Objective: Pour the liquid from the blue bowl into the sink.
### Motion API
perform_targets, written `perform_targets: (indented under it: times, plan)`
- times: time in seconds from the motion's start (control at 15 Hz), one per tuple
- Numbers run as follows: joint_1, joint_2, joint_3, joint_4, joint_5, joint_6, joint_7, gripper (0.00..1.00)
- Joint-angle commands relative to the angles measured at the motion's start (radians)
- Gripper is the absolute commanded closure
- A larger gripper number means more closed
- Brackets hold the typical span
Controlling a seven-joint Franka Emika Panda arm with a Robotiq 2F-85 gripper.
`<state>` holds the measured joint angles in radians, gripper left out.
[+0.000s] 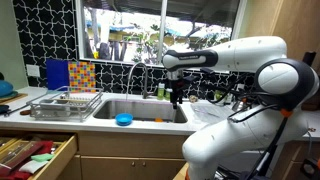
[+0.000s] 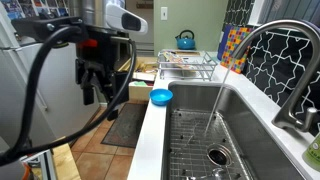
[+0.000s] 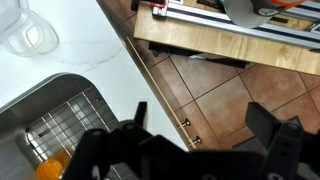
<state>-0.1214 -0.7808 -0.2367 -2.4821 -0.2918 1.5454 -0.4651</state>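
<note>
No grip on the blue bowl (image 2: 161,97) yet; leaves it resting on the near lip of the surface (image 3: 80,50), just beside the sink (image 2: 245,115). Holds the hand (image 3: 190,150) spread wide and empty over the floor (image 3: 230,95), apart from the bowl. Leaves reaching, gripping, lifting and tipping all undone.

Wire dish rack (image 1: 66,104); blue kettle (image 2: 186,40); open drawer (image 1: 35,153).

Blue bowl (image 2: 161,97), dish rack (image 2: 188,66) on countertop (image 2: 150,140)
</note>
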Motion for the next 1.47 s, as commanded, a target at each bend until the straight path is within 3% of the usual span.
perform_targets:
  times: [0.0,0.27,0.53,0.73,1.4]
  plan:
    - [0.022,-0.003,-0.015,0.002,-0.009,-0.006,0.012,0.00]
    - [0.073,0.051,0.019,-0.003,-0.008,0.108,0.027,0.00]
    - [0.125,0.171,0.063,-0.007,0.031,0.402,0.111,0.00]
    - [0.134,0.321,0.091,0.021,0.065,0.537,0.173,0.00]
    - [0.139,0.707,0.151,0.227,0.293,0.768,0.178,0.00]
